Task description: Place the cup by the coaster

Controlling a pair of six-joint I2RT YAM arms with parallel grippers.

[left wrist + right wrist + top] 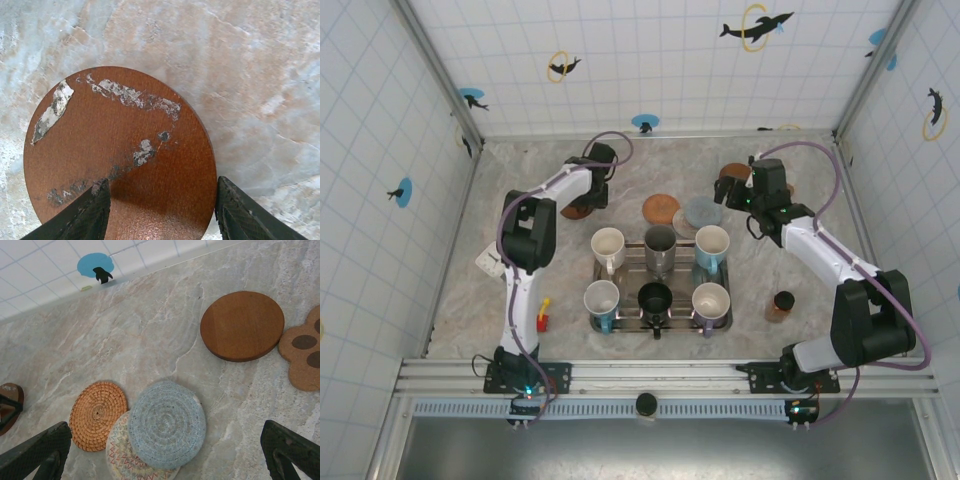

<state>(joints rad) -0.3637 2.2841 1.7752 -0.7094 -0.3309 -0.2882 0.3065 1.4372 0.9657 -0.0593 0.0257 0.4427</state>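
Now no cup is held — left fingers open over the brown coaster, right fingers wide open. The cups sit on the tray — I think one needs grabbing next.

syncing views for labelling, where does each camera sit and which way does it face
top external: above and behind the bases, looking down on the table; left arm, right arm, tray of cups
left wrist: on the left arm, angled down at a worn brown coaster; left fingers at bottom
right wrist: on the right arm, tilted toward the back wall over woven coasters; right fingers in lower corners
shared: the worn brown coaster also shows at right wrist's left edge
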